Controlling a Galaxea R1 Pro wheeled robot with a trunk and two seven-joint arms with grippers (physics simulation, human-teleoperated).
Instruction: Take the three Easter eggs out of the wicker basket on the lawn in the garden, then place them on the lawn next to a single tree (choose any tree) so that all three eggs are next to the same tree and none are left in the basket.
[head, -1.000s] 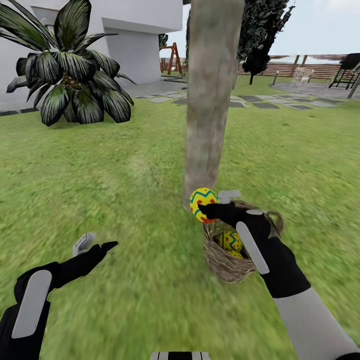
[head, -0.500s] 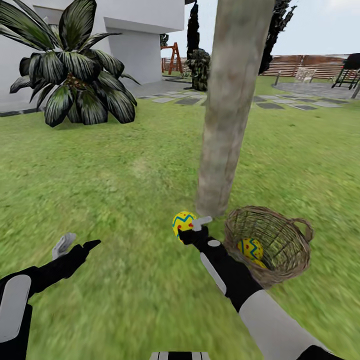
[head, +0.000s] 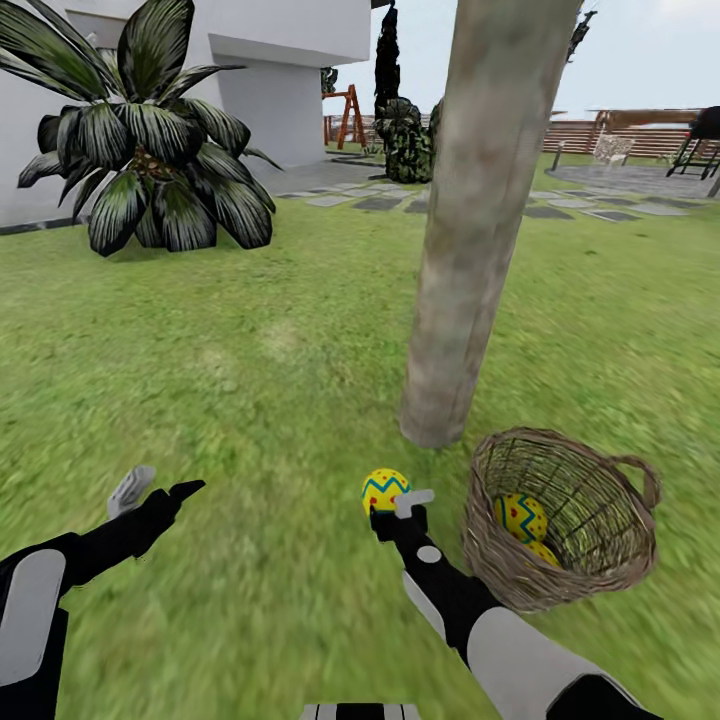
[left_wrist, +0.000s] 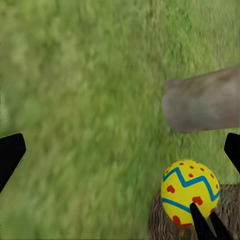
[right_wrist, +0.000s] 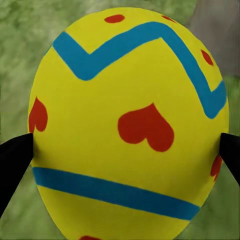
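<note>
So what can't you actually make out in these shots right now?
- Basket contents, head view: one egg shows, a second is half hidden behind the woven wall.
- Tree, head view: the top is cut off by the frame edge.
- Held egg, right wrist view: its lower end runs off the frame.
- Left gripper: open; its fingers are cropped in the left wrist view.

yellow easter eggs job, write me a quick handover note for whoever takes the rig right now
Right gripper: jaws shut on one yellow Easter egg with blue zigzag bands, held over the green lawn beside the grey-brown tree trunk.
Left gripper: open, empty, above the grass.
Round brown wicker basket sits by the trunk's base with two eggs inside.
Done: one egg lifted out.
Left: set it down by the trunk, then move the other two.
</note>
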